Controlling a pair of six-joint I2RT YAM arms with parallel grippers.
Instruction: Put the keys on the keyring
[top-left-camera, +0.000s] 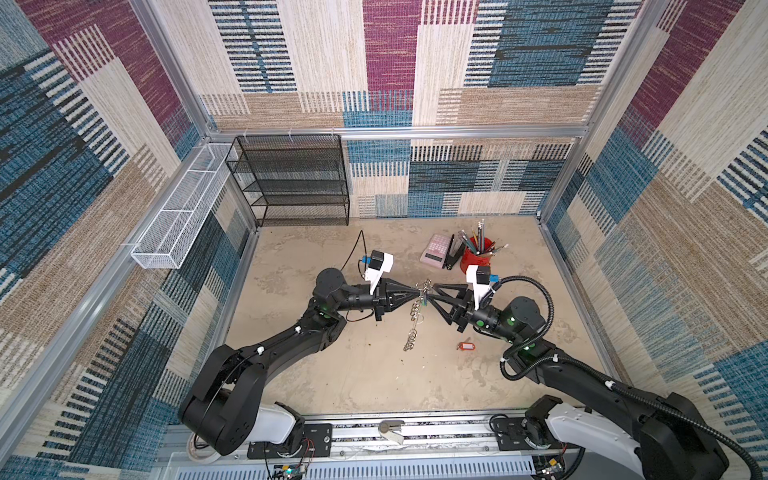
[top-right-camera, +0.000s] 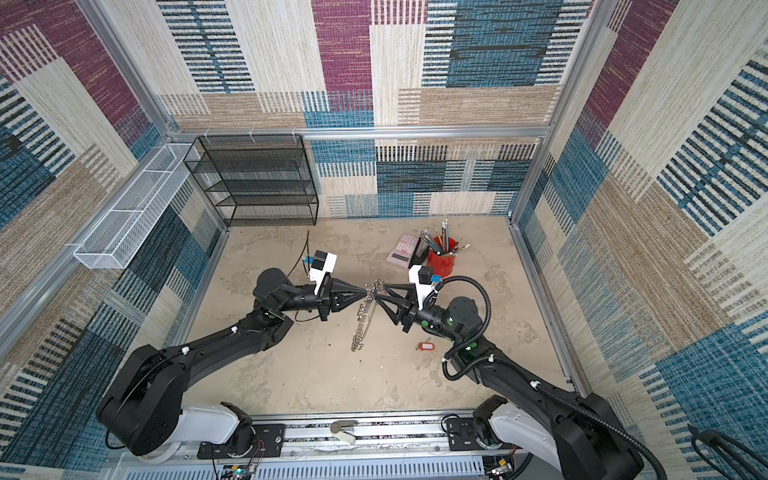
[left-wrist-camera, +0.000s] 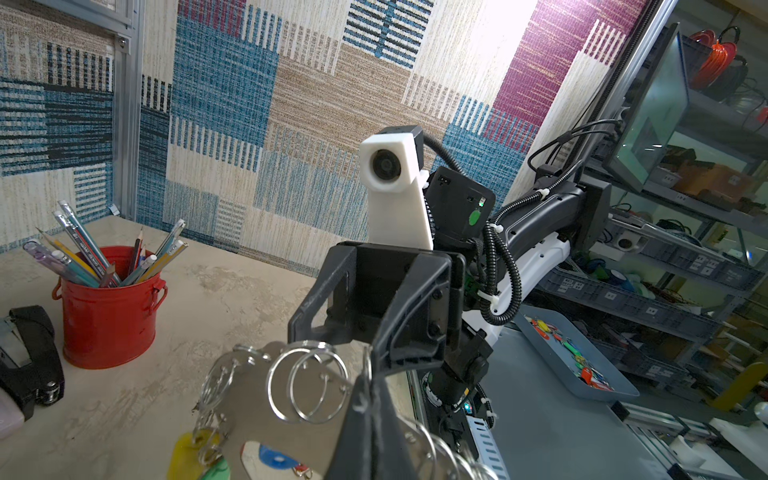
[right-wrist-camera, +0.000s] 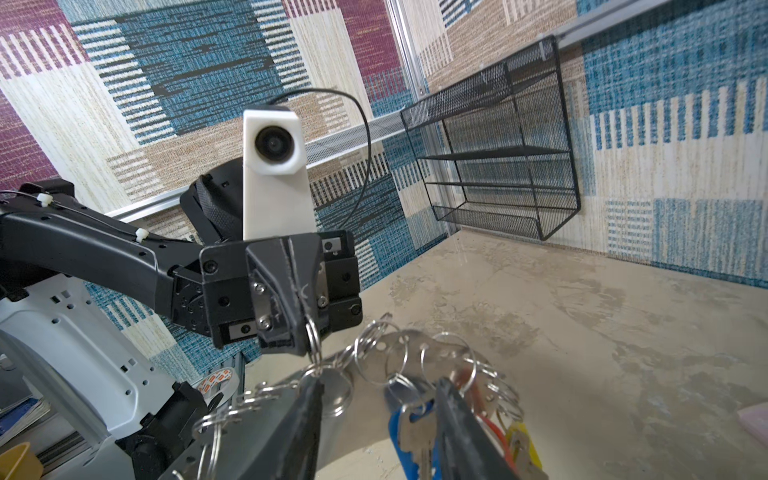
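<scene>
Hanging between the two arms above the middle of the table (top-left-camera: 353, 374), the keyring (top-left-camera: 414, 320) is seen almost edge-on in both top views, as a thin chain of silver rings drooping toward the surface. Whether its lower end touches the table cannot be told. The left jaws are closed and clamped on one split ring (right-wrist-camera: 312, 338) of the keyring, as is shown head-on in the right wrist view. The right jaws are held apart, with a blue-tagged key (right-wrist-camera: 405, 424) between them and a clear gap on one side of it, so nothing is pinched there. A yellow tag (right-wrist-camera: 524, 442) is bunched just beside it, partly hidden by a finger and cut off at the frame edge. A sliver of red next to it is too covered to be identified. In the left wrist view the grey band (left-wrist-camera: 249, 399) is blocked in part by the closed jaws, and a green tag (left-wrist-camera: 218, 469) is cropped. One red-tagged key (top-left-camera: 466, 345) is seen lying on the table near the right arm, well apart from the keyring. Its metal blade is too small to be made out.
</scene>
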